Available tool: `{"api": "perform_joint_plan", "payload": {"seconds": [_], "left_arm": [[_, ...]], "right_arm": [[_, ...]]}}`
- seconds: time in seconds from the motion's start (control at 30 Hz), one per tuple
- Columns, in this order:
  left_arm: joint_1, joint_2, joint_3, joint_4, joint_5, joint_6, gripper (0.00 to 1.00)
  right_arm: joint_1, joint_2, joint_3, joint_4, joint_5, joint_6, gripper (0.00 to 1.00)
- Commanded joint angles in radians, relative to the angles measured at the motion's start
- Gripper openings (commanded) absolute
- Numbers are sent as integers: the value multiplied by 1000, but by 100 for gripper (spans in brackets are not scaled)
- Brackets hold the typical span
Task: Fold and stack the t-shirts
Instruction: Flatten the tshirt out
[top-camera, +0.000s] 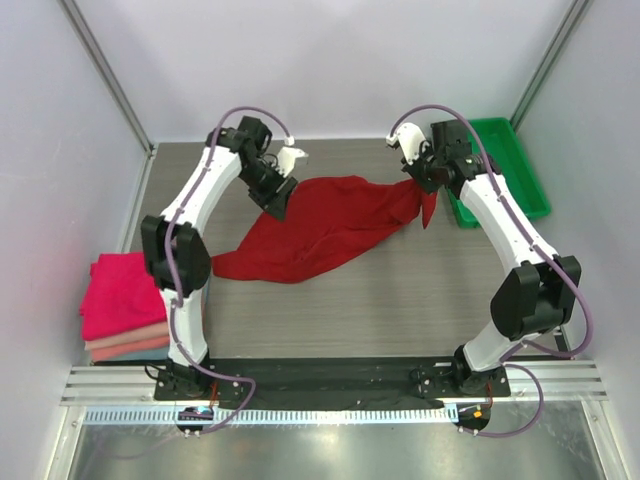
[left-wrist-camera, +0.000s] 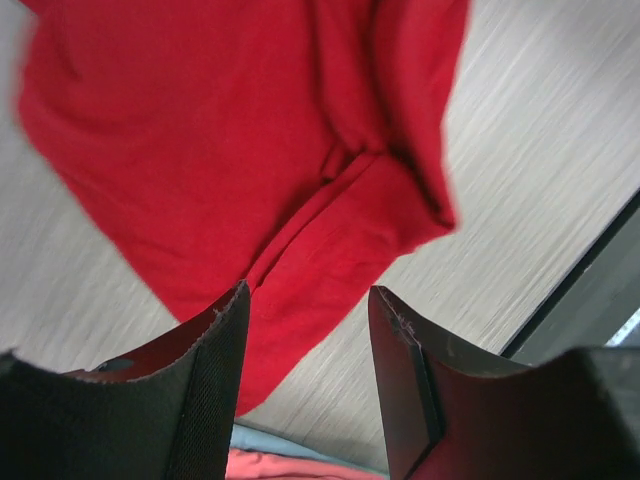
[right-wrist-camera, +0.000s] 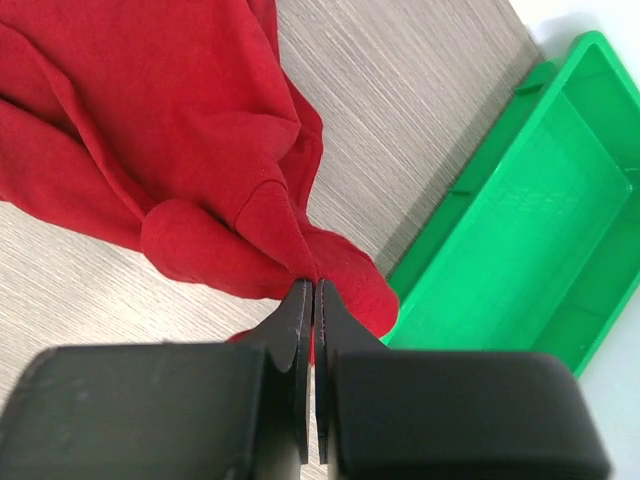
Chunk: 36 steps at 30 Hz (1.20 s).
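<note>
A large dark crimson t-shirt (top-camera: 320, 232) lies crumpled across the middle of the table. My right gripper (top-camera: 424, 186) is shut on its right edge and holds that part lifted; in the right wrist view the cloth (right-wrist-camera: 190, 150) is pinched between the jaws of that gripper (right-wrist-camera: 314, 285). My left gripper (top-camera: 279, 203) is open just above the shirt's left upper edge; in the left wrist view this gripper (left-wrist-camera: 305, 300) has red cloth (left-wrist-camera: 230, 140) below its spread jaws. A stack of folded magenta, salmon and pale pink t-shirts (top-camera: 122, 305) sits at the table's left edge.
A green plastic tray (top-camera: 508, 165) stands at the back right, close to the right gripper, and shows in the right wrist view (right-wrist-camera: 520, 230). The dark front rail (top-camera: 330, 375) runs along the near edge. Grey walls enclose the table.
</note>
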<state>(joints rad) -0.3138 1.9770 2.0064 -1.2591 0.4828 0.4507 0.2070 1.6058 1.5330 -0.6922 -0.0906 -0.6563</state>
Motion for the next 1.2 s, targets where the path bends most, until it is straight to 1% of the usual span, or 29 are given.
{"api": "perform_joint_plan", "payload": {"seconds": [0.0,0.17,0.2,0.27,0.3,0.37,0.53,0.8,0.97,1.03,1.07,1.1,1.17], "left_arm": [[4,75,8,-89,-15,132,52],[4,128,-41,-121,-16,223,54],[2,155,-31,-135,-18,235,55],[-1,200,6,-177,-13,238,55],[-4,218,46,-222,11,238,55],[-8,261,61,-253,34,240,56],[-45,287,28,-253,82,226,57],[-82,371,45,-283,112,209,57],[-87,391,35,-324,105,213,54],[-87,391,28,-327,96,209,42],[-87,391,32,-327,86,204,35],[-87,391,47,-330,85,201,16],[-84,382,75,-330,76,184,2]], "right_arm": [[-1,8,-4,39,5,-2,1],[-3,0,-30,37,3,7,1],[-3,-4,-40,37,2,9,1],[-3,-14,-51,36,-1,14,1],[-3,-18,-63,37,0,14,1],[-3,-21,-74,37,2,14,1],[-4,-21,-88,37,8,11,1],[-6,-12,-89,37,12,6,1],[-6,-9,-89,40,14,3,1],[-8,-7,-91,43,14,0,1],[-8,-9,-93,45,14,0,1],[-9,-9,-91,46,14,1,1],[-9,-9,-83,46,14,1,1]]}}
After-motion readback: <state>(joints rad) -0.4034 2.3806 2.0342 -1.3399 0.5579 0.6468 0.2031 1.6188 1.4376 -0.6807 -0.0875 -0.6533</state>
